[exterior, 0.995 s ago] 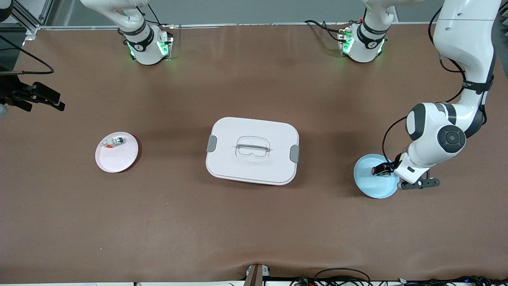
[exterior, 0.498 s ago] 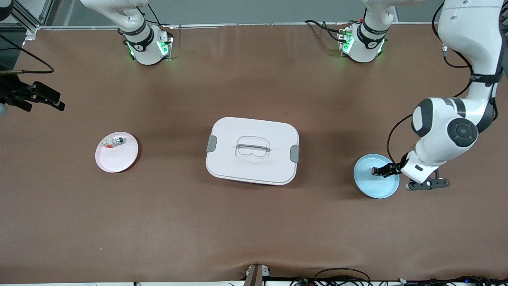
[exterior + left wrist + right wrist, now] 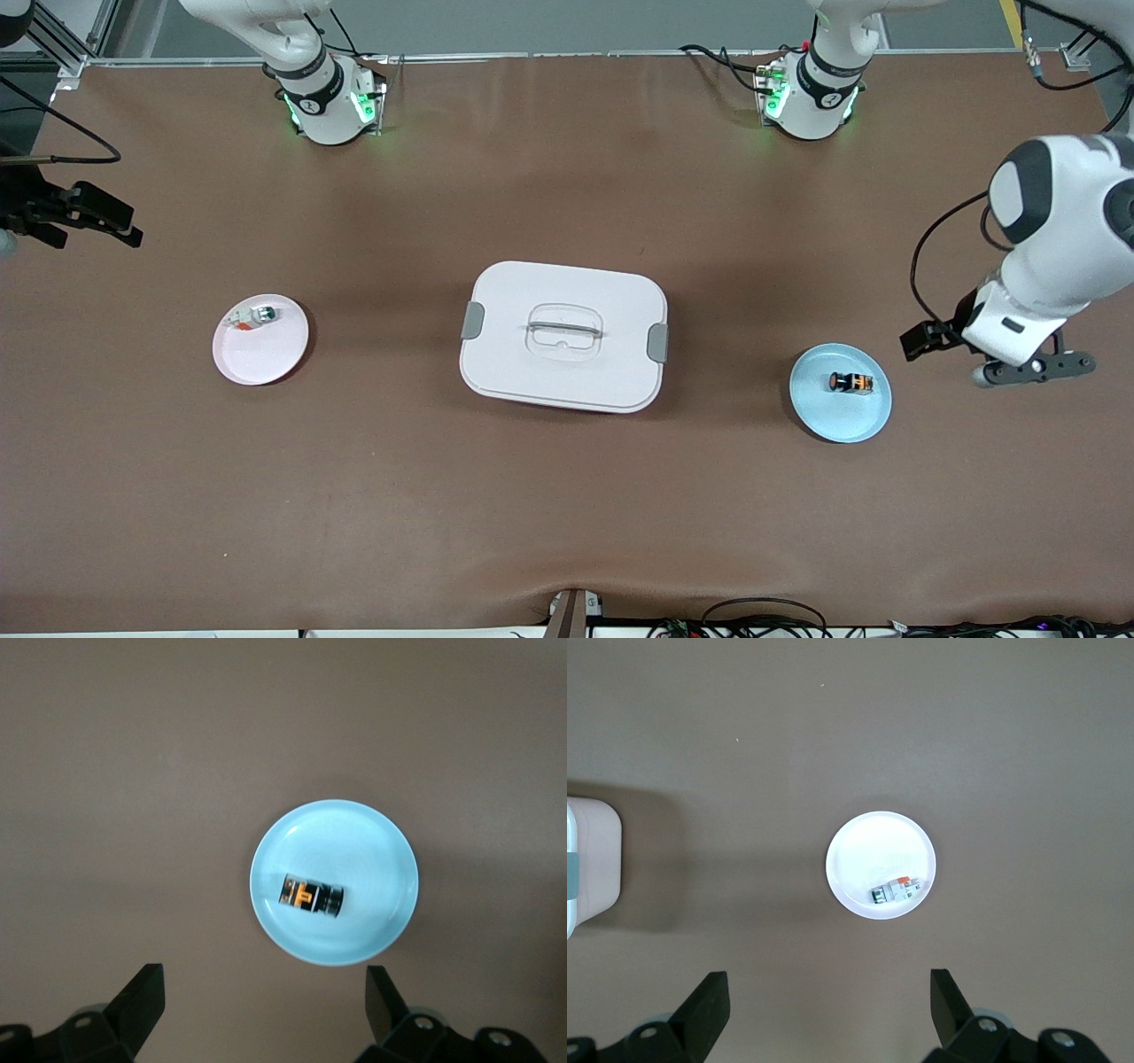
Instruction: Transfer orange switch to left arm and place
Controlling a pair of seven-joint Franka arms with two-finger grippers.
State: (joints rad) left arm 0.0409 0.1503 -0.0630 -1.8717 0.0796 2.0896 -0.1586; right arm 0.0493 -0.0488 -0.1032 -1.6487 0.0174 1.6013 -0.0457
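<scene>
Below left claw (image 3: 263, 1005): orange switch (image 3: 312, 895).

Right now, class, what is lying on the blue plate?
The orange switch lies on its side on the blue plate, alone. The plate's surface under the switch is covered. Neither gripper touches it.

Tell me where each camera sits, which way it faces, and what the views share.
Front view: high across the table, facing both arms' bases; shows the box mid-table and the left hand open, raised near the blue plate.
Left wrist view: looks down past its own open fingertips at the orange switch lying on the blue plate.
Right wrist view: looks down past the right hand, open, at the pink plate holding a white-and-green part.
Shared: both plates and the box also show in the front view.
</scene>
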